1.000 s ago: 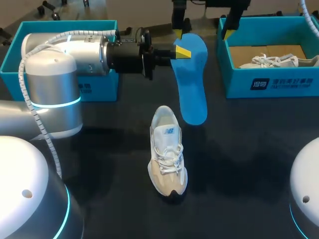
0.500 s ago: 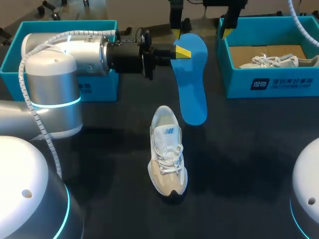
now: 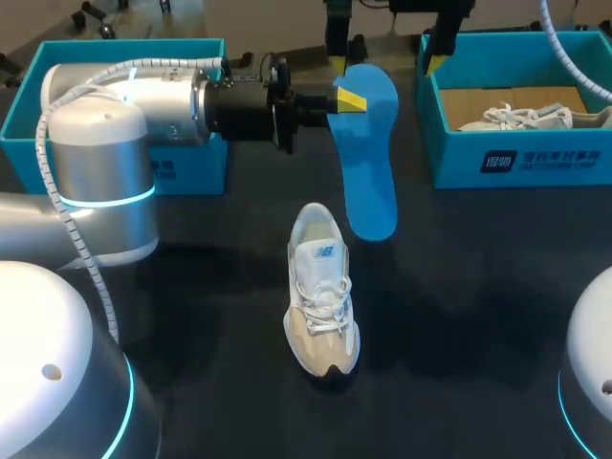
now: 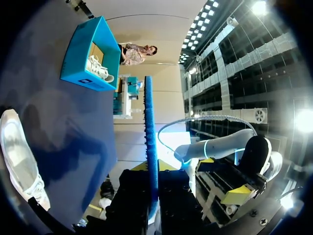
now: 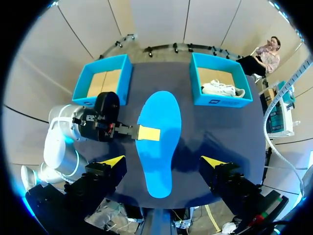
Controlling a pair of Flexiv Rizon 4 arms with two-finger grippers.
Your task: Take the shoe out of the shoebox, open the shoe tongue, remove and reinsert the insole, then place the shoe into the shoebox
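A blue insole (image 3: 368, 153) hangs flat above the table, and my left gripper (image 3: 349, 98) is shut on its toe end from the side. The left wrist view shows the insole (image 4: 149, 137) edge-on between the fingers of that gripper (image 4: 152, 169). The pale shoe (image 3: 322, 301) stands on the dark table (image 3: 478, 287) just nearer than the insole's heel, and lies off to the side as the shoe (image 4: 19, 156). My right gripper (image 3: 390, 33) is open wide above the insole's far end. From that gripper (image 5: 162, 161) I look straight down on the insole (image 5: 159, 142).
A teal shoebox (image 3: 574, 158) at the far right holds a second shoe (image 3: 521, 117). Another teal shoebox (image 3: 115, 53) stands at the far left, partly behind my left arm. Both boxes show in the right wrist view (image 5: 102, 81) (image 5: 220, 81).
My right gripper has stayed in place over the insole. The left arm, insole and shoe have not moved.
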